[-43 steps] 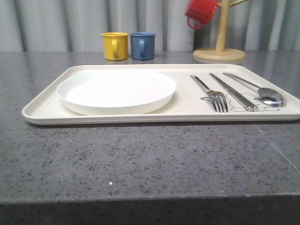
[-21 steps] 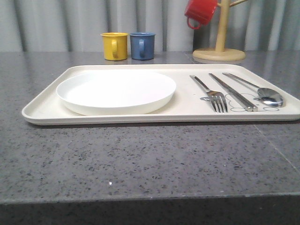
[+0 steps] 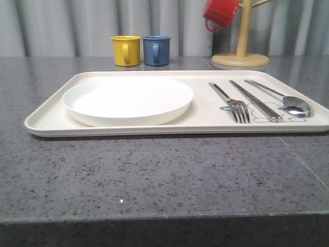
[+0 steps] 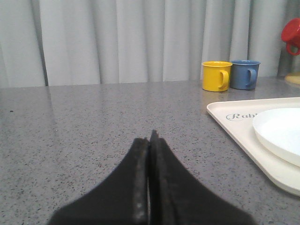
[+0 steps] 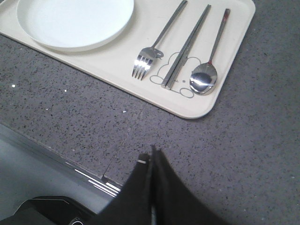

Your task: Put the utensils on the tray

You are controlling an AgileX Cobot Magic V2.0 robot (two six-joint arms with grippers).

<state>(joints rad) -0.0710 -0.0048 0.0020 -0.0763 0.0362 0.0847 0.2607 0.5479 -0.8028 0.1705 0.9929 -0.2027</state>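
Observation:
The cream tray [image 3: 46,119] lies across the middle of the grey table. On its left half rests the round white plate [image 3: 127,100]. On its right half lie the fork [image 3: 230,100], the flat metal chopsticks [image 3: 255,100] and the spoon [image 3: 288,100], side by side. The right wrist view has the tray [image 5: 117,70] with the fork [image 5: 157,42], chopsticks [image 5: 186,47] and spoon [image 5: 209,65] ahead of my right gripper [image 5: 153,152], which is shut and empty over the table's front edge. My left gripper [image 4: 151,138] is shut and empty over bare table, left of the tray [image 4: 234,129].
A yellow mug [image 3: 126,50] and a blue mug [image 3: 156,50] stand behind the tray. A wooden mug tree [image 3: 240,51] with a red mug [image 3: 220,14] hanging on it stands at the back right. Grey curtain closes the back.

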